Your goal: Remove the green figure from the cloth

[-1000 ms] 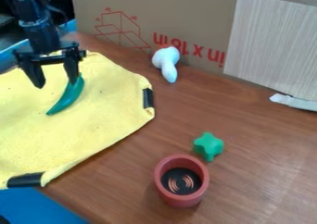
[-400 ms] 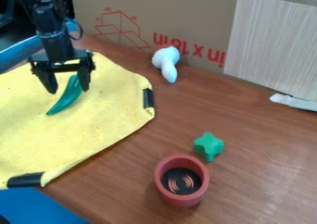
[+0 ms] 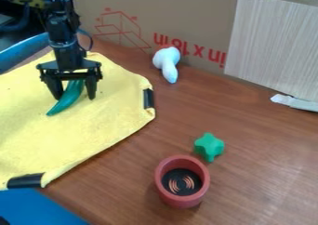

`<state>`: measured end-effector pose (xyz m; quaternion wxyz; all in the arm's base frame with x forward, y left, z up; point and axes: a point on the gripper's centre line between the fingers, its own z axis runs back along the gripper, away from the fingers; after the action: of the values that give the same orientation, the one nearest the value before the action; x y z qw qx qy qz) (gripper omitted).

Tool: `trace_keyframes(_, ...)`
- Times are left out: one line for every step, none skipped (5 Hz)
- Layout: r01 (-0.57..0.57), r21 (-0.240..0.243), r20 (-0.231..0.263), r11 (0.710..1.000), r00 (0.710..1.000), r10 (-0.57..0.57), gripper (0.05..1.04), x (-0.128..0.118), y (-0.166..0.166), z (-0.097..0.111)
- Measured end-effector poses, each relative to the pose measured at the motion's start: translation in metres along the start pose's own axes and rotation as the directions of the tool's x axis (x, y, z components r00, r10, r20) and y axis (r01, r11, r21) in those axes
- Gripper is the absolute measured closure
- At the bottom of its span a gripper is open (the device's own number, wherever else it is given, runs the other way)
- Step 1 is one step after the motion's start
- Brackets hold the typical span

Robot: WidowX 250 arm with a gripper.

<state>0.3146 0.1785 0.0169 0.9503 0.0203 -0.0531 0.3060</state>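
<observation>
Green figure (image 3: 69, 96) — partly within the spread hand (image 3: 76, 98).

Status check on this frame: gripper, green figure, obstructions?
Gripper open, fingers straddling green figure, no grip visible. Figure lying on yellow cloth. Nothing seen blocking; red cup and green star well aside.

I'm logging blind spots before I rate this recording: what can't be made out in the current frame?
All in the camera view:
- Upper end of the green figure: hidden behind the hand.
- Contact between hand and figure: they overlap from this angle, so touching can't be told.
- Far left part of the yellow cloth: cut off by the left edge.
- Dark thing at the bottom left corner: mostly cut off, unidentifiable.
</observation>
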Motion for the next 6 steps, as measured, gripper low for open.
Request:
trace_keyframes(0.002,0.020,0.002,1.000,1.000,-0.002,0.395,0.007,-0.002,-0.003)
trace_keyframes(-0.006,0.001,-0.021,1.000,1.000,0.006,0.557,0.003,-0.005,-0.004)
trace_keyframes(0.018,-0.022,-0.062,1.000,0.998,-0.020,0.557,-0.004,-0.008,0.000)
trace_keyframes(-0.007,0.009,-0.058,1.000,0.998,0.008,0.557,-0.008,-0.019,0.017)
trace_keyframes(-0.001,0.110,-0.092,0.994,0.996,0.011,0.557,-0.019,-0.043,0.026)
trace_keyframes(-0.015,0.182,-0.087,0.983,0.996,0.031,0.557,-0.018,-0.071,0.037)
